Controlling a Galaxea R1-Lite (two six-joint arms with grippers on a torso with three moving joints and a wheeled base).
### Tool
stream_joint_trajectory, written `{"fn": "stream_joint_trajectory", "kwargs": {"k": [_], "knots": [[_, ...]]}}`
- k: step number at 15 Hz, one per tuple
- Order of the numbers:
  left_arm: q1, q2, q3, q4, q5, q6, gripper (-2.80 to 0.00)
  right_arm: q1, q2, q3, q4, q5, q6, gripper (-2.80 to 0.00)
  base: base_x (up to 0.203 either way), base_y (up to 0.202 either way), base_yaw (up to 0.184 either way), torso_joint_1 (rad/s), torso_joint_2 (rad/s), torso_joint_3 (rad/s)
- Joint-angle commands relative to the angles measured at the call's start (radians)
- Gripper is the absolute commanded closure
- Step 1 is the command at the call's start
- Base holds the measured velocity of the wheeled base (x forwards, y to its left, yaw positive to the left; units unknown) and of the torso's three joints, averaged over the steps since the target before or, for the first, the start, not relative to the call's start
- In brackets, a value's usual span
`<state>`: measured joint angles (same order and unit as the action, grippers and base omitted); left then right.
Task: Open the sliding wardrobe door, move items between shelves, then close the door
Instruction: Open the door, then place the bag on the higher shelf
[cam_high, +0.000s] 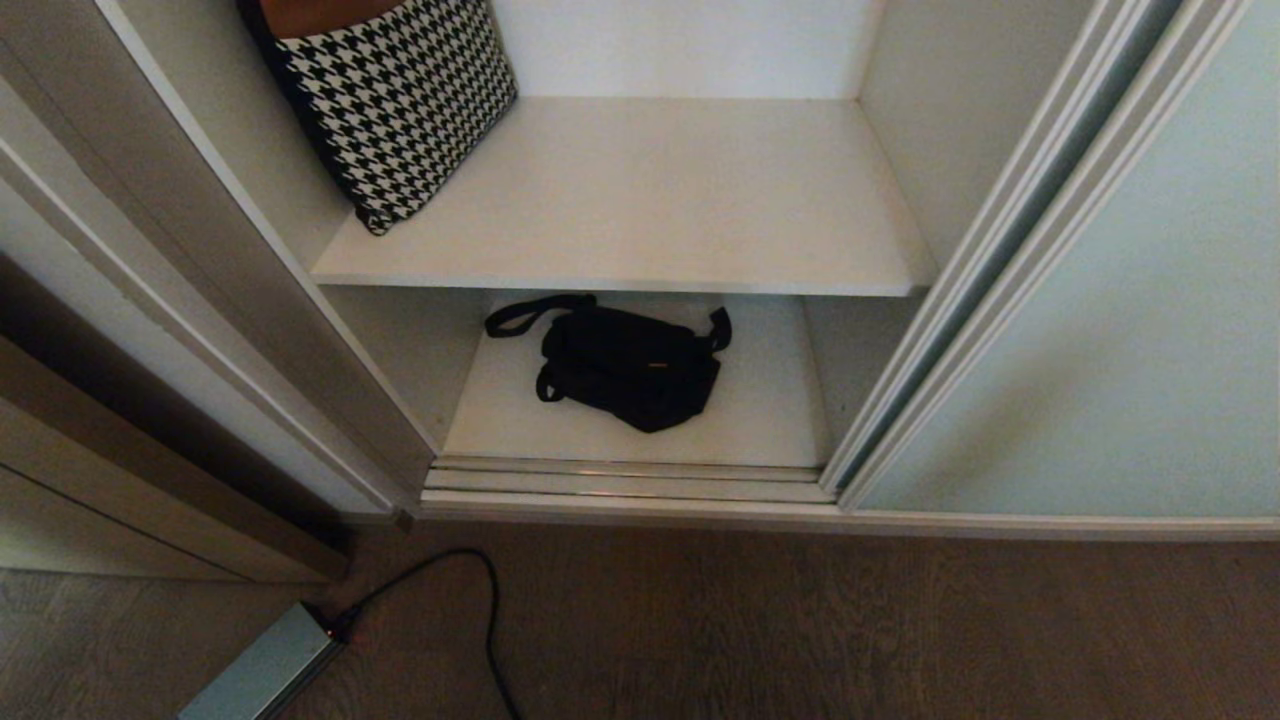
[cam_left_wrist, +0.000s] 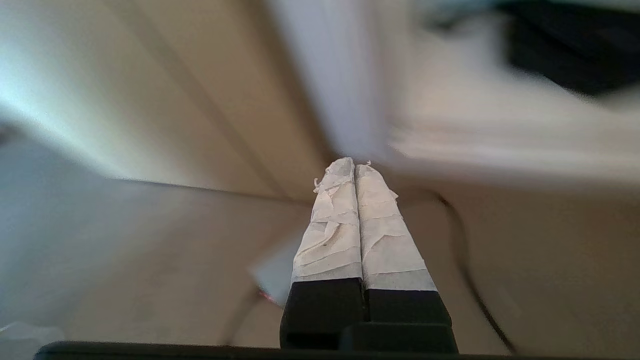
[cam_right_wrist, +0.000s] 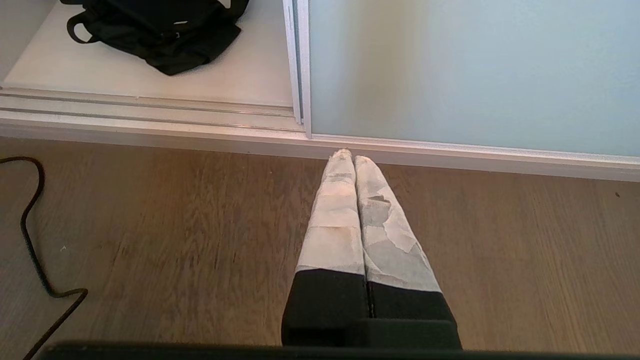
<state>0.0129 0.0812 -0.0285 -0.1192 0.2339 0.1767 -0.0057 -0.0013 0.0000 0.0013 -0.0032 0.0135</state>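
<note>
The pale green frosted glass sliding wardrobe door (cam_high: 1120, 300) stands open at the right. A black fabric bag (cam_high: 630, 365) lies mid-way on the lower white laminate shelf (cam_high: 770, 420), its long axis along the front edge. The left gripper (cam_left_wrist: 355, 167), pressed together and empty, seems nearer, with the bag ahead and to one side; the right gripper (cam_right_wrist: 348, 156), also together and empty, hangs over the wooden floor (cam_right_wrist: 200, 225).

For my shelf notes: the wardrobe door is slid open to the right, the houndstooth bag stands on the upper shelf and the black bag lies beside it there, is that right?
Not quite. The black bag is not beside the houndstooth bag on the upper shelf; it lies alone on the bottom board, as the head view shows. The wardrobe door is indeed slid open to the right.
</note>
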Motion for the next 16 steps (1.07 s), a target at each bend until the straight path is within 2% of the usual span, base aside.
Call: {"fn": "stream_joint_trajectory", "kwargs": {"k": [1,4,5,16], "knots": [[0.002,-0.081,-0.013,0.136,-0.169,-0.062,0.00,0.000,0.000,0.001,0.000,0.000,0.000,0.00,0.000,0.000,0.000,0.000,0.00,0.000],[0.002,-0.079,0.019,0.137,-0.249,-0.067,0.00,0.000,0.000,0.001,0.000,0.000,0.000,0.00,0.000,0.000,0.000,0.000,0.00,0.000],[0.002,-0.079,0.031,0.129,-0.257,-0.073,0.00,0.000,0.000,0.001,0.000,0.000,0.000,0.00,0.000,0.000,0.000,0.000,0.00,0.000],[0.002,-0.080,0.027,0.122,-0.257,-0.094,0.00,0.000,0.000,0.000,0.000,0.000,0.000,0.00,0.000,0.000,0.000,0.000,0.00,0.000]]}}
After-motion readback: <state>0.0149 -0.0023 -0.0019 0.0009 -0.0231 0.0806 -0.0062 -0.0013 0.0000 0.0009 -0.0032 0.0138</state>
